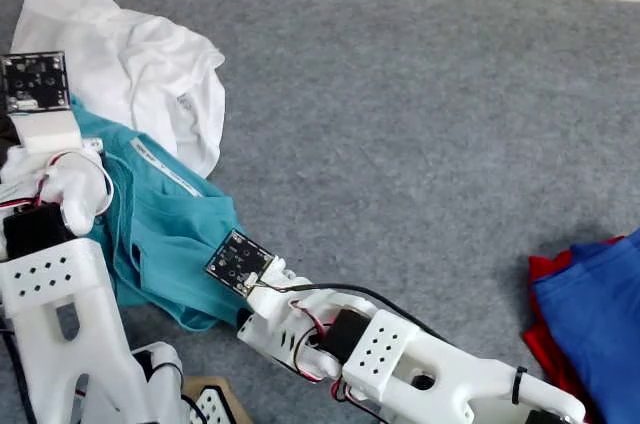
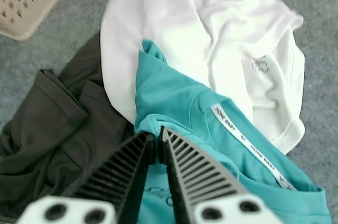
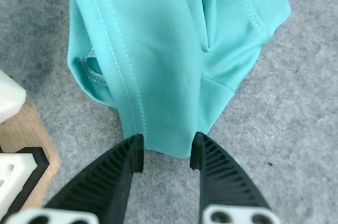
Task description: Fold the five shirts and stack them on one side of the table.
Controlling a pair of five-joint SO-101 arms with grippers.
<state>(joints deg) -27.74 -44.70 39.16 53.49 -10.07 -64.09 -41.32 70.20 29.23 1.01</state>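
The blue shirt and the red shirt beneath it run off the right edge. The white shirt and teal shirt partly cover the dark grey shirt.

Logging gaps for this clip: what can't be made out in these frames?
Red shirt and blue shirt: high view, cut off by the right edge; fold state unclear.
Dark grey shirt: left wrist view, partly under the white shirt and behind the left gripper.
Teal shirt: high view, partly hidden by the right arm.

Five shirts: white shirt, teal shirt, dark shirt, red shirt, blue shirt; two arms
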